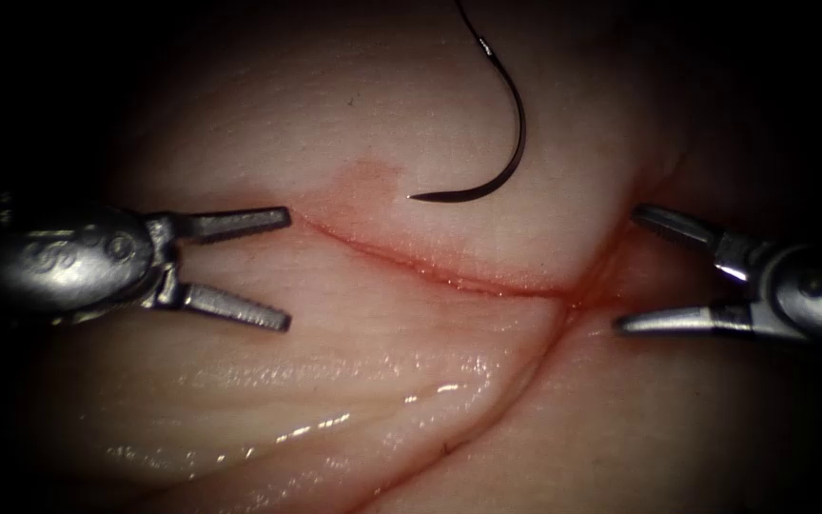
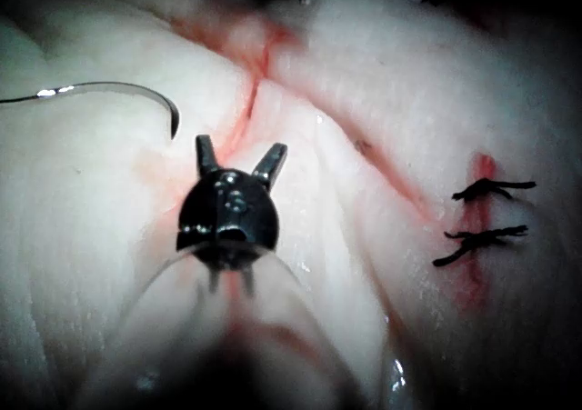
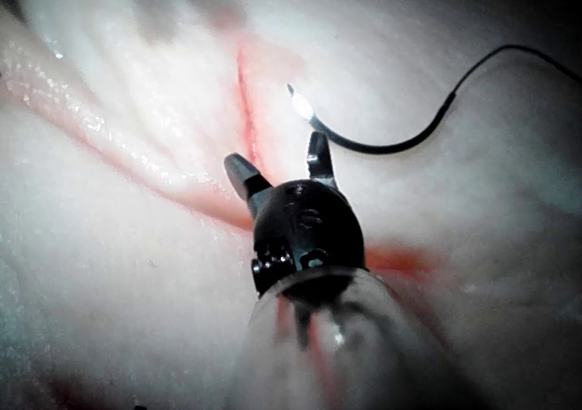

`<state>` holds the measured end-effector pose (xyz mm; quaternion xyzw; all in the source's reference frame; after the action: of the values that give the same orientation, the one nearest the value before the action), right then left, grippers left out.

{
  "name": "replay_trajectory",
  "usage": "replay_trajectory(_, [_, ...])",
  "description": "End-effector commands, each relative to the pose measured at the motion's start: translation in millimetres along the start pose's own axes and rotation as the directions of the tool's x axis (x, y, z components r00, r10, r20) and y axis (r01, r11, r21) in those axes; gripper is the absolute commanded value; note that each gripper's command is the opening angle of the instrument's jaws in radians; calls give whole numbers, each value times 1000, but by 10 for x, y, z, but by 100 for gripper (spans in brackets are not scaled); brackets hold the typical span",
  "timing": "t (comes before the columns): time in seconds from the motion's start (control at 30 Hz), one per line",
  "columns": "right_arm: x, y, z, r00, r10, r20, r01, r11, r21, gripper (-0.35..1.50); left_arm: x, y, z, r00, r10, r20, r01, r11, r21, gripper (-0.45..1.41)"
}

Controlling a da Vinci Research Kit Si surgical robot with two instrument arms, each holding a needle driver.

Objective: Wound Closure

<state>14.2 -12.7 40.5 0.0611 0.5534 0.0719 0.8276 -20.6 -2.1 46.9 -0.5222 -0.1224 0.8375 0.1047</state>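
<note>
Across the middle of my endoscope view lay the tissue (image 1: 354, 114), big and pale, with the cut (image 1: 449, 274) running from the left side down to the right, wet with red fluid (image 1: 368, 179). My left pincer (image 1: 283, 269) sat at the left end of the cut, spread wide and holding nothing. My right pincer (image 1: 628, 269) sat at the right end, also spread wide and holding nothing. The needle (image 1: 506, 143) lay loose on top of the tissue, above the cut and not poked into it. Its curve ran up and down, with the sharp tip low, pointing left, close to the cut, and the thread (image 1: 463, 14) leaving its top end. It lay up and between both pincers. I judged it a little nearer my right one. In the left wrist view I saw two dark stitches (image 2: 486, 212) on another small cut.
</note>
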Motion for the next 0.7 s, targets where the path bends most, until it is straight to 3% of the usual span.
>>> replay_trajectory(0.03, [1,1,8,1000,-1,-2,1,1000,1,88,-2,-2,7,1000,0,-2,0,1000,1,56])
replay_trajectory(0.37, [3,0,7,1000,-1,7,1,1000,5,89,1,-5,12,1000,-4,7,4,1000,19,55])
replay_trajectory(0.7, [-1,-4,4,999,21,27,-22,1000,7,83,22,-30,80,988,-88,130,51,963,266,60])
